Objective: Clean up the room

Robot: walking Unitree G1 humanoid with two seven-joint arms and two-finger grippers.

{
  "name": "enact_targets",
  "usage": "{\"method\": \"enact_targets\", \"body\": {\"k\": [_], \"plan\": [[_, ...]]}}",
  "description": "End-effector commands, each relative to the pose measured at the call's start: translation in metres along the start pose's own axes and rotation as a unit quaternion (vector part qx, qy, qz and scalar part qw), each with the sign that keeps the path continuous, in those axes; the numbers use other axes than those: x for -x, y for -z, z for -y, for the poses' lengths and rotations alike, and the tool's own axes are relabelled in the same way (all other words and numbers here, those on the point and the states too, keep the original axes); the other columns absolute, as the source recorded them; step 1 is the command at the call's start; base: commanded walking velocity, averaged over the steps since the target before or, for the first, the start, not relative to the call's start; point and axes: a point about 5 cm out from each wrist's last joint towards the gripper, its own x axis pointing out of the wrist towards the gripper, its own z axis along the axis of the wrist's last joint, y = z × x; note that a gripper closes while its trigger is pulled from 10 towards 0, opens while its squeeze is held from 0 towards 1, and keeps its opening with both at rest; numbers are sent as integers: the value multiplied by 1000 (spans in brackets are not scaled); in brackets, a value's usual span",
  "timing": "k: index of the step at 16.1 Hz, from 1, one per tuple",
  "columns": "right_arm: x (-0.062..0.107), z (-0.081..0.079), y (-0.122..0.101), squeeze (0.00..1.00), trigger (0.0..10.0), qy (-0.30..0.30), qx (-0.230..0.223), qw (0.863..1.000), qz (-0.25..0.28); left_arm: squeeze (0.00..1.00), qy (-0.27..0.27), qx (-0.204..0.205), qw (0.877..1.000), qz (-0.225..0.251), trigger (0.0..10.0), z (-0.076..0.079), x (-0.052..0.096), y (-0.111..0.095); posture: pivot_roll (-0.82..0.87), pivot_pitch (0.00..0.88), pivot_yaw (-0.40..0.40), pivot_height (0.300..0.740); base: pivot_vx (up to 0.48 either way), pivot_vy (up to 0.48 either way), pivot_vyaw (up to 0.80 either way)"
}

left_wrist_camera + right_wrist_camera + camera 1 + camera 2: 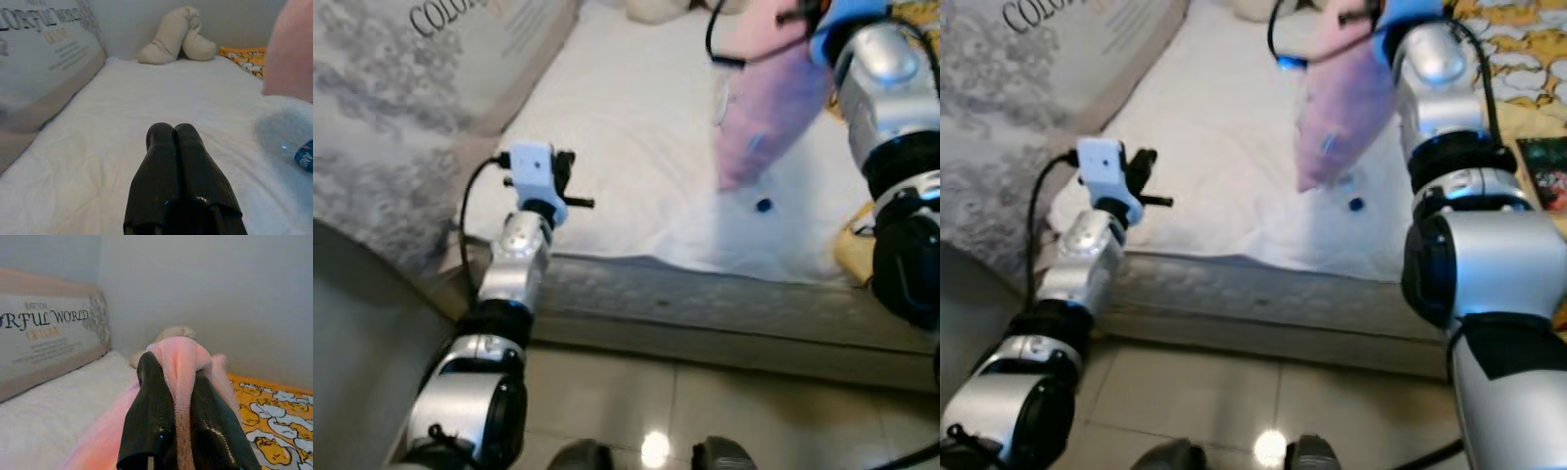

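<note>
Floor (773,411): glossy tile right below the head camera, a light glare spot on it; robot's feet at the bottom edge.
Left arm (514,264): silver, reaches forward from lower left toward the mattress edge.
Left gripper (176,142): black fingers pressed together, nothing between them; hovers low over the white sheet (626,147) near the bed's front-left corner (wrist view looks straight down the bed).
Mattress (705,304): grey quilted side wall, runs across the frame just beyond the tile.
Right arm (1449,147): raised high on the right, reaching over the bed.
Right gripper (177,396): clamped on the pink pillow (769,108); pink fleece bulges up between the two black fingers.
Pink pillow: lifted, hangs from the right gripper; lower end comes down close to the sheet mid-bed (contact with sheet — cannot tell).
Blue object (764,206): small, on the sheet just beside the pillow's lower end; the label of a clear plastic bottle.
Cream cushion (176,36): lumpy, at the far end of the bed against the wall.
Yellow patterned cover (274,426): orange-yellow with white cartoon shapes, along the right side of the bed.
Printed board (421,108): grey floral with lettering, leans along the left side of the bed.
</note>
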Motion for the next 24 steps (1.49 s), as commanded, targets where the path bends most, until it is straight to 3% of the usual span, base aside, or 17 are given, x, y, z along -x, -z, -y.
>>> {"method": "enact_targets", "body": {"k": [1,2,3,5,6,7,9,12,14,15,16,18,19,20,22,24], "plan": [[-9,-18,-36,0,9059,-36,-2,996,85,0,-28,7,1000,4,10000,-13,3,-2,-161,0,116,740,0,0,0],[-9,-21,-38,0,8471,-44,-13,995,92,0,-33,12,999,6,10000,-13,4,-2,-162,0,118,740,0,0,0],[-10,-28,-41,0,10000,-64,-51,991,105,0,-43,26,999,7,10000,-13,6,-1,-162,0,122,740,0,0,0],[-11,-36,-40,0,10000,-82,-157,978,113,0,-50,39,998,2,10000,-13,9,3,-171,0,127,740,0,0,0],[-10,-38,-35,0,10000,-81,-164,977,107,0,-52,40,998,-3,10000,-13,11,6,-171,0,127,740,0,0,0],[-3,-48,-7,0,10000,-73,-145,984,77,0,-58,44,997,-11,10000,-15,17,13,-172,0,129,740,0,0,0],[9,-56,23,0,10000,-60,-127,989,50,0,-59,37,998,-12,10000,-19,26,16,-171,0,127,740,0,0,0],[55,-67,62,0,10000,-26,-78,995,52,0,-58,-50,997,4,10000,-32,54,10,-173,0,124,740,0,0,0],[98,-76,84,0,10000,-9,-83,996,25,0,-87,-103,991,6,10000,-44,78,4,-174,0,123,740,0,0,0],[111,-80,91,0,10000,-8,-86,996,15,0,-92,-115,989,2,10000,-44,86,5,-172,0,121,740,0,0,0],[139,-88,104,0,10000,-2,-93,996,-11,0,-75,-168,983,0,10000,-38,100,6,-170,0,122,740,0,0,0],[164,-93,112,0,10000,0,-82,996,-37,0,-30,-208,978,3,10000,-22,115,9,-166,0,121,740,0,0,0],[176,-95,114,0,10000,1,-77,996,-52,0,-2,-205,979,7,10000,-11,121,9,-165,0,123,740,0,0,0],[191,-92,114,0,10000,18,-71,994,-78,0,19,-169,985,6,10000,2,126,6,-161,0,118,740,0,0,0],[214,-89,116,0,10000,33,-53,993,-99,0,32,-137,990,-4,10000,15,134,8,-160,0,111,740,0,0,0],[212,-88,117,0,10000,31,-49,993,-102,0,2,-100,995,-23,10000,10,133,14,-169,0,108,740,0,0,0]]}}
